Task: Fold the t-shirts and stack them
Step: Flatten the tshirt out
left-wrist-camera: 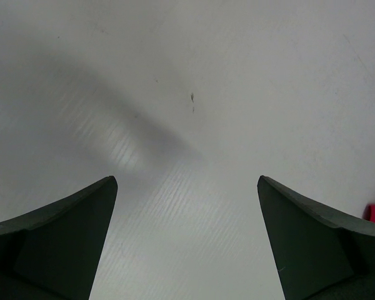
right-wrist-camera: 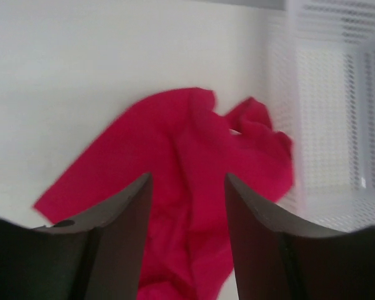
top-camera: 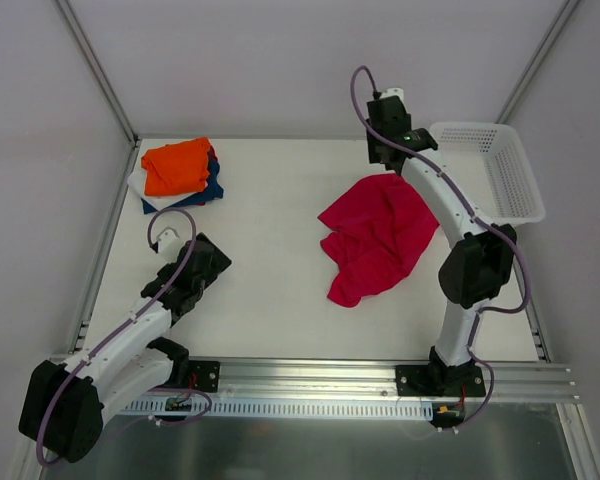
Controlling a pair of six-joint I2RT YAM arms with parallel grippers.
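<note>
- White plastic mesh basket [top-camera: 520, 195], one, stands at the worktop's [top-camera: 270, 190] far right. The single crimson tee [top-camera: 378, 235] lies crumpled outside it, just beside.
- Three folded shirts are stacked far left: orange tee [top-camera: 177, 165] on top, navy tee [top-camera: 212, 190], white tee [top-camera: 137, 186].
- Left hand [left-wrist-camera: 187, 181] is spread over the worktop.
- Right hand [right-wrist-camera: 189, 178] is spread above the crimson tee, gripping nothing.

Top cam high up, looking down on whole table [top-camera: 280, 300]; left wrist close on tabletop; right wrist shares red tee [top-camera: 380, 235] with top.
</note>
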